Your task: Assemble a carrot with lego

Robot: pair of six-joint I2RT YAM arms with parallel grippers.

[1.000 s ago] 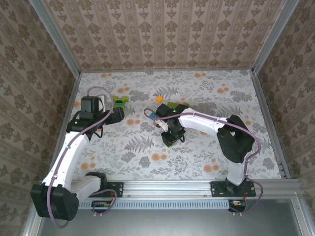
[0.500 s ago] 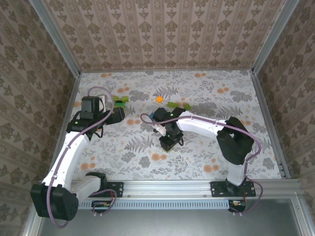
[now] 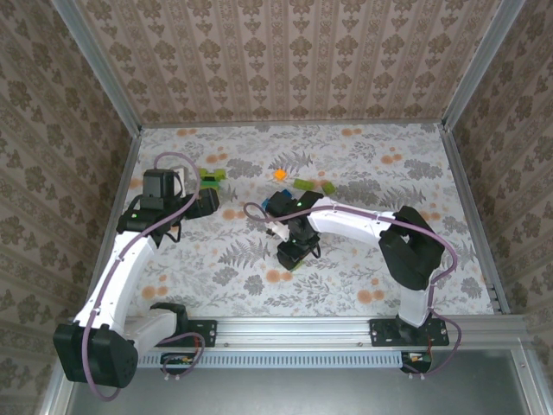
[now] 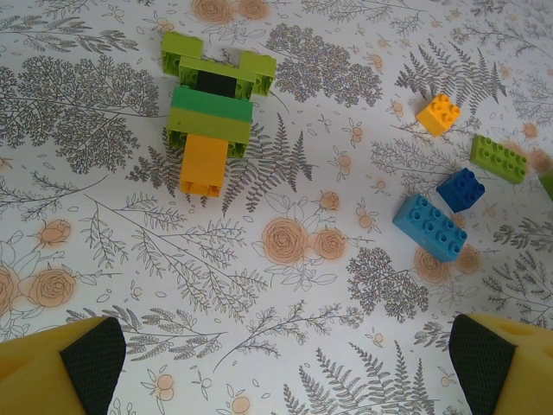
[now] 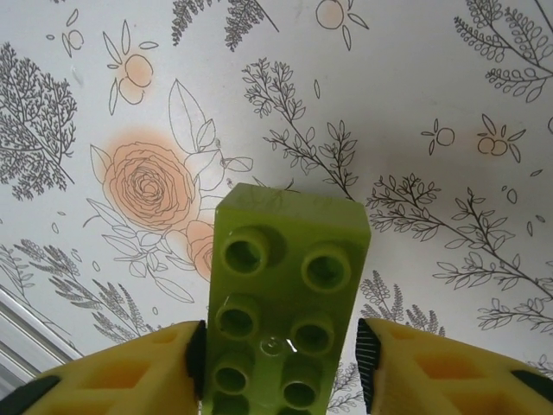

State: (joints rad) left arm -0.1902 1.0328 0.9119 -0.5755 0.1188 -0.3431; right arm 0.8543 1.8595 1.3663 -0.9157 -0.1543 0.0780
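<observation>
Near end of the lime brick (image 5: 285, 303) past right wrist view's bottom edge.

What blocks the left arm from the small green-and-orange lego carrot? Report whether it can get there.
Probably yes. The open left hand hovers just short of the small green-and-orange lego carrot, with bare patterned table between them; the loose blue plastic bricks lie off to one side.

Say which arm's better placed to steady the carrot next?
Left, probably: left claw is open just short of the carrot; right claw is farther off, straddling a lime brick.
</observation>
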